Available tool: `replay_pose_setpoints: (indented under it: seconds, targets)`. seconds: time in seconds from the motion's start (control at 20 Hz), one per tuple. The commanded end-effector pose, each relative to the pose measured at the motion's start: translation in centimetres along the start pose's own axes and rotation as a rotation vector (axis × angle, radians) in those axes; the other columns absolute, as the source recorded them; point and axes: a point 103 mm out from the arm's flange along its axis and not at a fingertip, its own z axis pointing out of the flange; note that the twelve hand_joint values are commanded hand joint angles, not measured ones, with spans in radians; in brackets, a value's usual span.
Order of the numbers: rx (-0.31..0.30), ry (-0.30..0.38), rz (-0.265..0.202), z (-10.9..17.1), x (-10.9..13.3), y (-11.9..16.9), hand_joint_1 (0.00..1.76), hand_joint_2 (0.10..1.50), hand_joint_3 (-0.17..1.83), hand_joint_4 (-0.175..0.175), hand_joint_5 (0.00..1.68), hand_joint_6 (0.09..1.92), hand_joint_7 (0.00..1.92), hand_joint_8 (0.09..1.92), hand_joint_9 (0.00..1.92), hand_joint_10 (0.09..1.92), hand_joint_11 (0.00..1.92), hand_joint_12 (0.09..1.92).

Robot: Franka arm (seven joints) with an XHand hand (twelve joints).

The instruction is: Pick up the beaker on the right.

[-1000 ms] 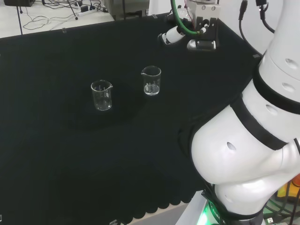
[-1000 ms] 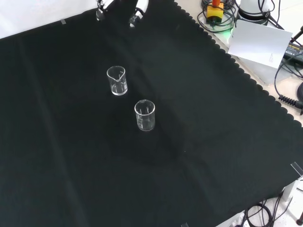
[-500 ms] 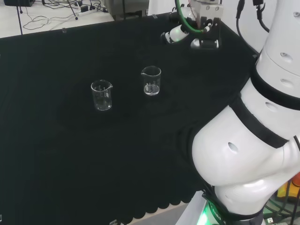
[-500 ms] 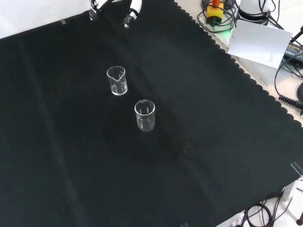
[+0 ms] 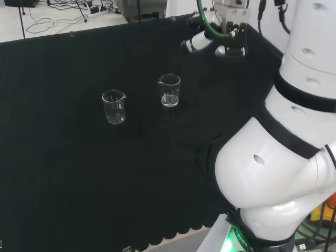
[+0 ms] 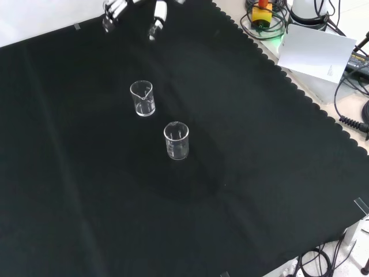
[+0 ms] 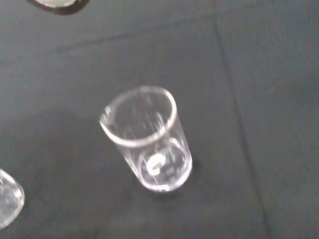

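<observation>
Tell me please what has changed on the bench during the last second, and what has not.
The hand has moved: in the front view it slid a little left and down, toward the nearer beaker. It holds nothing. Both that beaker and the other beaker stayed upright in place on the black cloth.

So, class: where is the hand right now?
In the front view the hand is at the top edge, above the farther beaker; in the head view it hangs to the upper right of the right beaker, touching neither.

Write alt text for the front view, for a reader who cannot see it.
Two clear glass beakers stand upright and apart on a black cloth: one beaker higher in the view, the other beaker below and to its right. The robot's hand hangs at the top edge, above both, touching neither.
</observation>
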Motion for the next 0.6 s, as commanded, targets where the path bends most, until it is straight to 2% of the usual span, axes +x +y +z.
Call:
replay_pose_setpoints:
  seconds: [0.05, 0.3, 0.6]
  targets:
    - [0.115, 0.072, -0.064, 7.1, -1.9, 2.7, 0.70, 0.70, 0.41, -0.001, 0.30, 0.09, 0.11, 0.56, 0.27, 0.65, 0.00, 1.33]
    - [0.122, 0.081, -0.094, 8.5, -1.9, 3.0, 0.70, 0.67, 0.40, -0.001, 0.30, 0.09, 0.11, 0.56, 0.28, 0.65, 0.00, 1.33]
    - [0.119, 0.125, -0.135, 10.1, -1.6, 3.9, 0.75, 0.62, 0.40, -0.003, 0.28, 0.09, 0.12, 0.57, 0.30, 0.65, 0.00, 1.33]
